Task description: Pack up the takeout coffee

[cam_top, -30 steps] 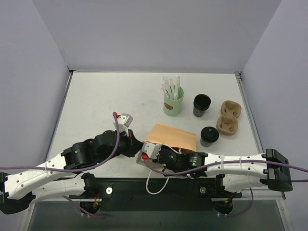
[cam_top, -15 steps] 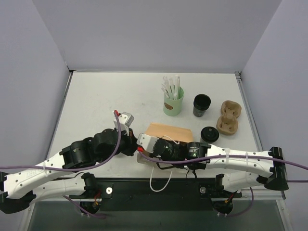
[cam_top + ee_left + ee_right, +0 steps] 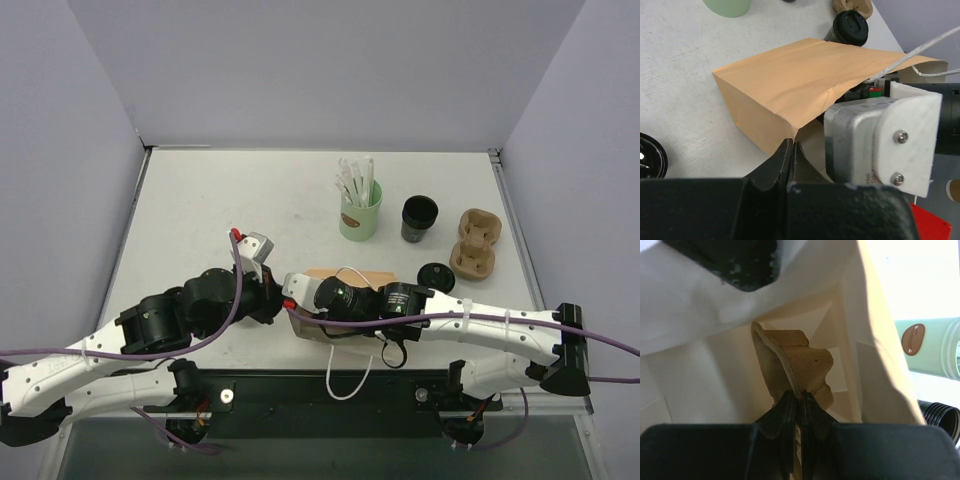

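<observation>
The takeout coffee [image 3: 436,274], a black cup with a black lid, stands on the table right of the brown paper bag [image 3: 375,278]. It also shows in the left wrist view [image 3: 850,27], behind the bag [image 3: 785,80]. The bag lies on its side. My left gripper [image 3: 284,304] is shut on the edge of the bag's mouth [image 3: 791,145]. My right gripper [image 3: 801,394] is inside the bag, shut on a brown pulp cup carrier [image 3: 800,362]. The bag and the arm hide that gripper in the top view.
A mint-green cup [image 3: 360,215] with white straws stands behind the bag. A stack of black lids [image 3: 419,218] and a second pulp carrier [image 3: 474,245] are at the right. The bag's white handle loop [image 3: 350,375] hangs over the near edge.
My right arm has reached left and further into the bag's mouth, covering more of the bag. My left gripper has kept its hold on the bag's edge.
</observation>
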{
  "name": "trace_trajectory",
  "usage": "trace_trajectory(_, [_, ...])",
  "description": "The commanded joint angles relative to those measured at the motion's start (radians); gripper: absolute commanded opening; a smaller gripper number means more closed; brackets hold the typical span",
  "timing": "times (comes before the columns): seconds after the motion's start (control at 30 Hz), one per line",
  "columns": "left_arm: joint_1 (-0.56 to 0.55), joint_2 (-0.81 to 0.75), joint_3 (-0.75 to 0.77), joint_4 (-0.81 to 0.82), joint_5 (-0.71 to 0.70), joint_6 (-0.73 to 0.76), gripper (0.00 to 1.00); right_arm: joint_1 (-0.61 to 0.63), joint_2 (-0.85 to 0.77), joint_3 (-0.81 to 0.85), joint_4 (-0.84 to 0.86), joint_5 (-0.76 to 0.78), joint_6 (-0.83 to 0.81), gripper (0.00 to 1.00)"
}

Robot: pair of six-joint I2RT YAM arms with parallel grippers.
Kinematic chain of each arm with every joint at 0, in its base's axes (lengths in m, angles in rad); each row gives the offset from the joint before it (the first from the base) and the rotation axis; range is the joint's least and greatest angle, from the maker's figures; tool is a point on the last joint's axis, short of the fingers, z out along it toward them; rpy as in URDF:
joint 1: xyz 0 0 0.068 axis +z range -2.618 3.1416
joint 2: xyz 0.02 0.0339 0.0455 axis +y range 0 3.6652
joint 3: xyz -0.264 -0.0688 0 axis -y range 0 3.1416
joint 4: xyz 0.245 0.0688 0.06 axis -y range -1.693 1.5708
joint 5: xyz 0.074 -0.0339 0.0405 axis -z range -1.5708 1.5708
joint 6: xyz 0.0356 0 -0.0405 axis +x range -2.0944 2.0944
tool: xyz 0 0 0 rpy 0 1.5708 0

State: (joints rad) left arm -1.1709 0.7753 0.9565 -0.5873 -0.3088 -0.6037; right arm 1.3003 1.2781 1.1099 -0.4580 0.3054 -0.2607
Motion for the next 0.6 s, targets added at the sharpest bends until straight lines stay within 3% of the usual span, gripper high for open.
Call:
trace_trajectory(0.0, [-0.004, -0.013, 0.013, 0.040, 0.014, 0.025, 0.00, -0.061, 0.027, 0.002, -0.027, -0.041, -0.054, 0.00])
trace_trajectory(0.23, [-0.004, -0.018, 0.005, 0.027, 0.027, -0.007, 0.00, -0.102, 0.037, -0.039, 0.054, -0.121, -0.121, 0.00])
trace_trajectory(0.57, [-0.003, 0.058, 0.120, -0.078, -0.065, -0.019, 0.00, -0.098, -0.048, 0.106, 0.021, -0.052, -0.069, 0.00])
